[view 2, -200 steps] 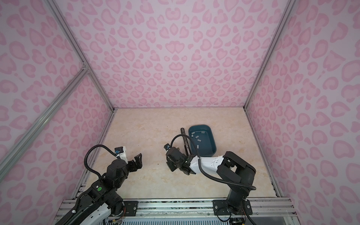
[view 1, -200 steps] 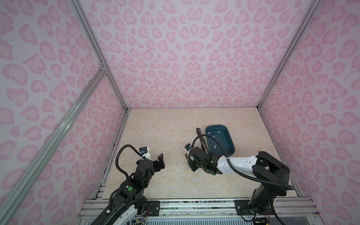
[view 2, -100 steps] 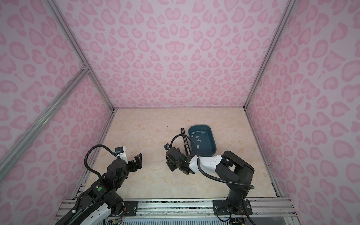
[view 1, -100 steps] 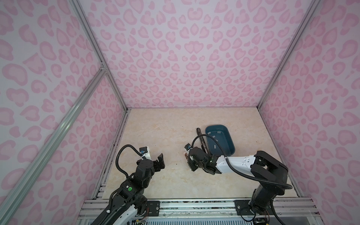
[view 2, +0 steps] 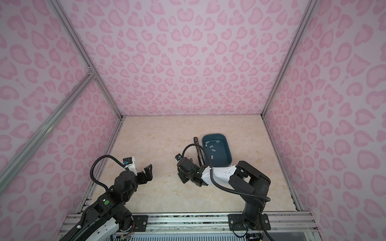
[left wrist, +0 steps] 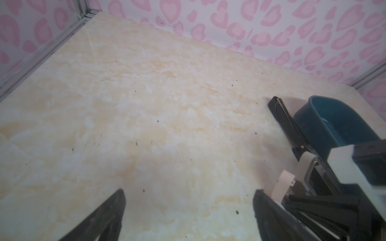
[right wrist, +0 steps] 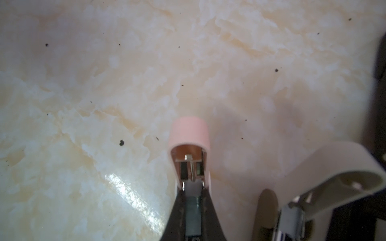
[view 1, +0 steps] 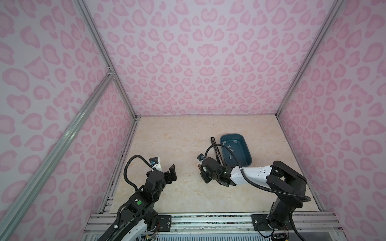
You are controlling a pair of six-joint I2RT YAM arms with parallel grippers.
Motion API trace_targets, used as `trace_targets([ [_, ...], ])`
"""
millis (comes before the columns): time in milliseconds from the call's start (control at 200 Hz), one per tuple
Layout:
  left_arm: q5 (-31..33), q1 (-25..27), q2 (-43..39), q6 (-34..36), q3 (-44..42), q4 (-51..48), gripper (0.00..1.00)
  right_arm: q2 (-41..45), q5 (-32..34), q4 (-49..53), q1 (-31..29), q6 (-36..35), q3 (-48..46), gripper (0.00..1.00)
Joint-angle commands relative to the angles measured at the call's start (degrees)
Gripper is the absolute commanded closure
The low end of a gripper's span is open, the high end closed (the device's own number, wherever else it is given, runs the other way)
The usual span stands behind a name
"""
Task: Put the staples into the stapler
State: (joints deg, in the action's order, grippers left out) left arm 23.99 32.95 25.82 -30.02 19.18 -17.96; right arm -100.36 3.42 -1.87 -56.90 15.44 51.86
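Staples (view 2: 212,157) lie as several small grey strips scattered on the bottom of a blue tray (view 1: 248,158), which sits on the marble-look table (view 1: 167,135) right of the middle in both top views. A long black stapler (view 1: 216,149) lies flat just beside the tray's left wall, roughly parallel to it. Near the black stapler's close end are two small staplers, both hinged open: a pink stapler (right wrist: 189,133) and, just beside it, a white stapler (right wrist: 325,164). The right gripper (right wrist: 193,195) reaches across to the pink stapler, low over the table. In the right wrist view its two dark fingers (right wrist: 177,217) are pinched close together on a flat grey metal piece that looks like a staple strip (right wrist: 193,212). The piece is in line with the pink stapler's open channel and close to the spring end under the pink lid. Whether the strip is seated in the channel or only held over it cannot be told. The left gripper (left wrist: 189,190) hangs over bare table on the left, well apart from the staplers and the tray. Its fingers (left wrist: 112,208) are spread wide and grasp nothing. The left wrist view looks across the table to the black stapler, the tray and the two small staplers.
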Motion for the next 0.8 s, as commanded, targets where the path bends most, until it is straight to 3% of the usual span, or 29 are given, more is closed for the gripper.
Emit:
trace_targets([
  [0, -0.1, -0.1, -0.2, 0.2, -0.2, 1.7, 0.04, -0.4, 0.6, 0.6, 0.0, 0.1, 0.0, 0.93],
  [795, -0.2, -0.1, 0.1, 0.2, -0.1, 1.7, 0.04, 3.7, 4.0, 3.3, -2.4, 3.2, -4.7, 0.92],
])
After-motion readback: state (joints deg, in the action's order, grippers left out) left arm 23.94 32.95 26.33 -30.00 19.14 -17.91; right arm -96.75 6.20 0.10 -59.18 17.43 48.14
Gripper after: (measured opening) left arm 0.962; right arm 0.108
